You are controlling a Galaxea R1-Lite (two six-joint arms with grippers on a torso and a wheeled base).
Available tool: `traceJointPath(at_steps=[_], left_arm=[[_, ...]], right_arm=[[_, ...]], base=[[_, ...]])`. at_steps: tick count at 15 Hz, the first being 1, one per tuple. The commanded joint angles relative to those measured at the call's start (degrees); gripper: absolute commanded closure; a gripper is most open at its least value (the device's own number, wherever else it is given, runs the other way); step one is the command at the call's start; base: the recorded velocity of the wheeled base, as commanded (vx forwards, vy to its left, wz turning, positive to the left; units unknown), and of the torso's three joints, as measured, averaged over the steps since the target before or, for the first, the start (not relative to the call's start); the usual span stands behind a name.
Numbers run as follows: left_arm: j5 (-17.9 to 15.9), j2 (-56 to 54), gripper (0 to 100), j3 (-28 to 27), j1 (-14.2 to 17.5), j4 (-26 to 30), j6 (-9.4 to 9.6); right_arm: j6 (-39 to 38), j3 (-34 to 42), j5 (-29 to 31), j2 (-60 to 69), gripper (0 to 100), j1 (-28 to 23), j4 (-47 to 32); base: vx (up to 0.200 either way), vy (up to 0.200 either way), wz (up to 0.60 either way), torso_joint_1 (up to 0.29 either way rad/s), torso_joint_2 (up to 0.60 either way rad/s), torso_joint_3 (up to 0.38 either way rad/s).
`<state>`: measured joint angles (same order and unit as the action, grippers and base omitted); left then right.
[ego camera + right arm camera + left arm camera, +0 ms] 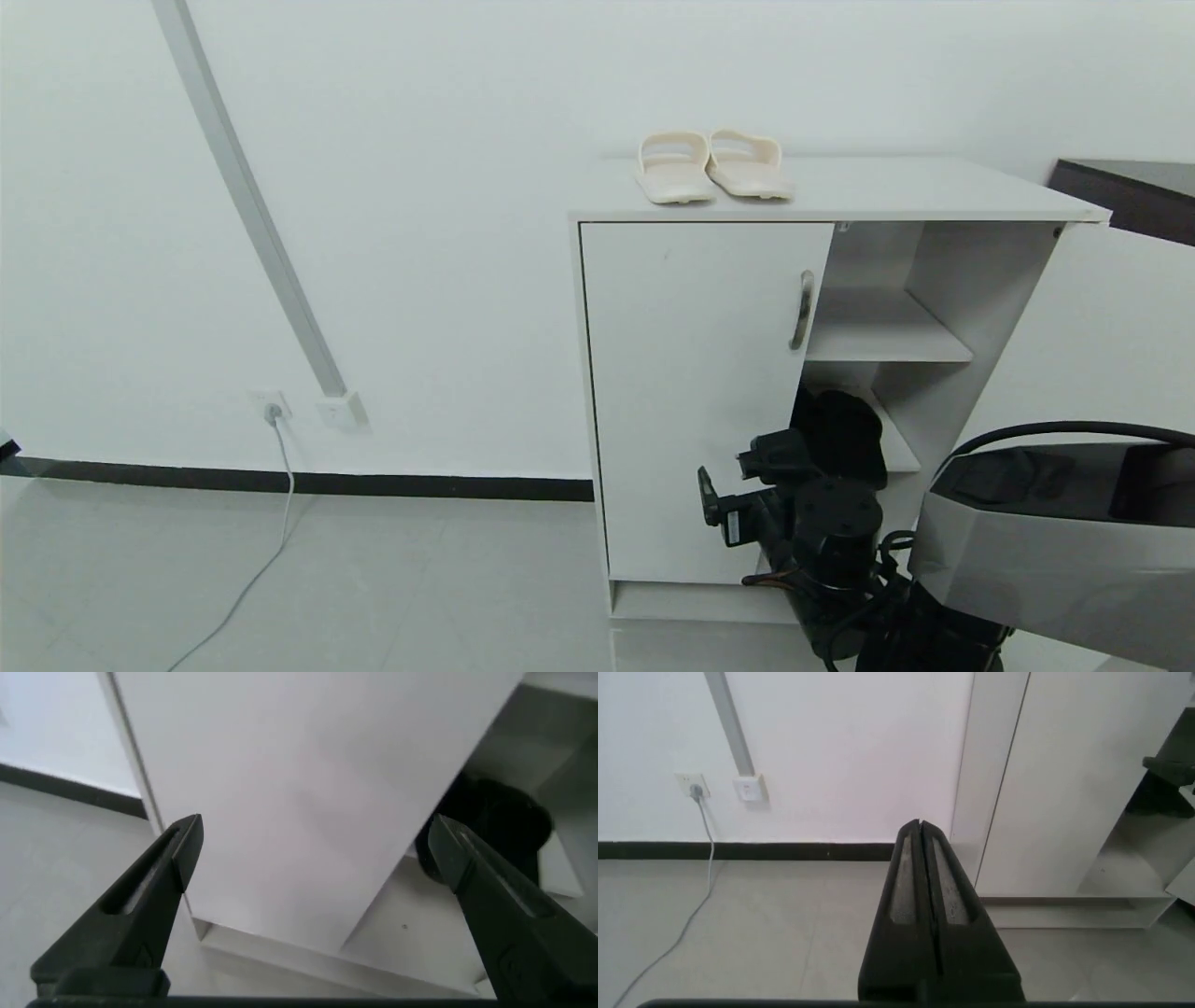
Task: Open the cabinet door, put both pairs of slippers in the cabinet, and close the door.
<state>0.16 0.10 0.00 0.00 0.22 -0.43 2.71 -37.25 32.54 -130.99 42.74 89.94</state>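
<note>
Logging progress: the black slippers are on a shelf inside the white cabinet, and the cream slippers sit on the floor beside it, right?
No: the cream slippers sit on top of the white cabinet, not on the floor, as the head view shows. The black slippers are on its shelf.

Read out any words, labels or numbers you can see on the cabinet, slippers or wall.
There is no readable text. The cabinet, the beige slippers on top of it, the black slippers on its lower shelf and the wall socket show no print.
</note>
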Motion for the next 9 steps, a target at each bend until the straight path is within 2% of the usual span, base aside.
traceJointPath(at_steps=[1,9], left_arm=[[0.0,0.0,100,0.0,0.0,0.0,-0.01],[-0.1,0.0,100,0.0,0.0,0.0,0.08]], right_arm=[[0.0,0.2,0.1,0.2,0,0.2,0.1],[0.0,0.1,0.2,0.0,0,0.1,0.1]], base=[[0.000,0.000,0.00,0.144,-0.47,-0.339],[0.000,0.000,0.00,0.161,-0.48,-0.324]])
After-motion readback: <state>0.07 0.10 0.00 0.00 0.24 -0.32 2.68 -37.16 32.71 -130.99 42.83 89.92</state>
